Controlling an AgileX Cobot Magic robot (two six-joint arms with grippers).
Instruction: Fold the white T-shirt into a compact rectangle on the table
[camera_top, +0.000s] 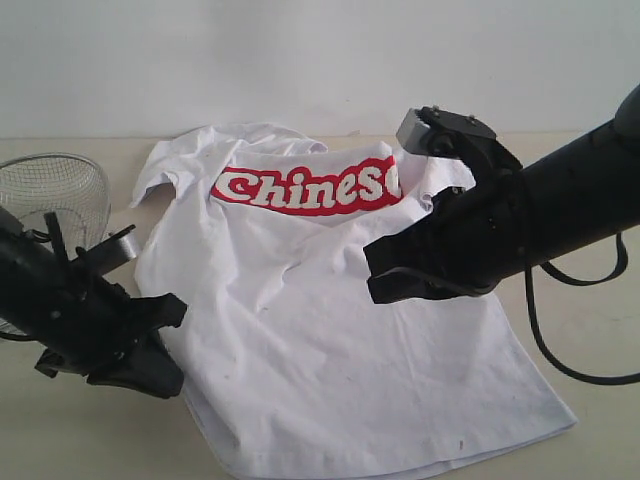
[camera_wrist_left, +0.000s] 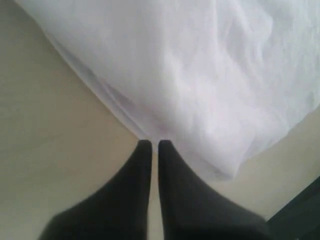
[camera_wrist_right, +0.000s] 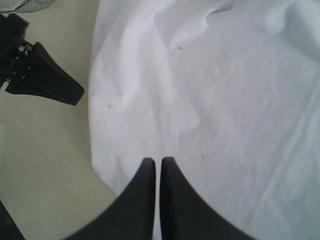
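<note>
The white T-shirt (camera_top: 330, 340) lies spread out and wrinkled on the table (camera_top: 60, 440), its red lettering (camera_top: 305, 188) toward the far side. My left gripper (camera_top: 165, 380) is shut at the shirt's left edge. In the left wrist view its tips (camera_wrist_left: 151, 143) point at the hem of the cloth (camera_wrist_left: 200, 75) and hold nothing. My right gripper (camera_top: 378, 280) hovers over the middle of the shirt, shut and empty. In the right wrist view it (camera_wrist_right: 156, 161) is above plain white fabric (camera_wrist_right: 225, 100) close to the shirt's edge, with the left gripper (camera_wrist_right: 50, 80) beyond on bare table (camera_wrist_right: 45, 150).
A round wire-mesh basket (camera_top: 55, 190) stands at the far left behind the left arm. A black cable (camera_top: 560, 350) loops down from the right arm over the table on the right. Bare tabletop (camera_wrist_left: 50, 125) borders the shirt.
</note>
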